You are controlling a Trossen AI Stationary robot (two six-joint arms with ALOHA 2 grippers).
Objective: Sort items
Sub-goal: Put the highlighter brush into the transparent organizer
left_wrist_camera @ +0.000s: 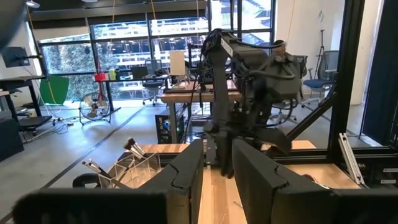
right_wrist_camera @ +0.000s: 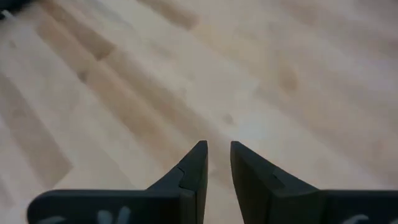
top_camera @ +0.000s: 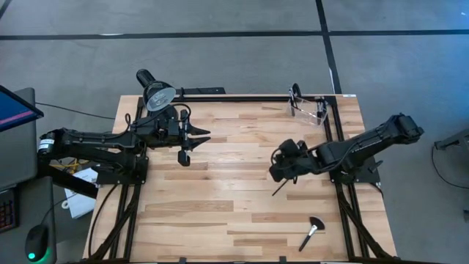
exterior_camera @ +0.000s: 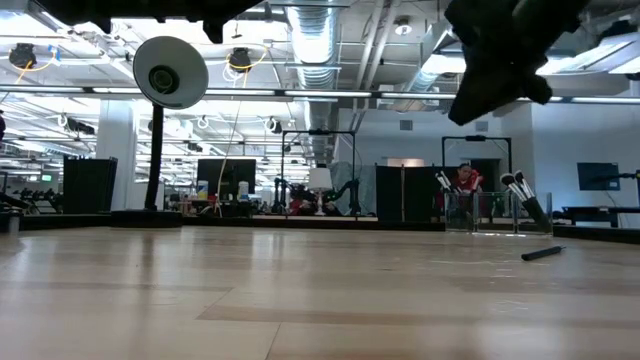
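Note:
A slim dark brush lies flat on the wooden table, seen in the low view as the brush. A fan-head brush with a black handle lies near the near edge. More brushes stand in the clear container at the far right corner. My right gripper hovers well above the table, just beyond the dark brush, with its fingers almost together and nothing between them. My left gripper waits raised at the far left, fingers almost together, pointing toward the right arm.
A black desk lamp stands at the far left corner of the table. The black frame rails run along the table's far and right edges. Bare wood stretches across the middle and near left.

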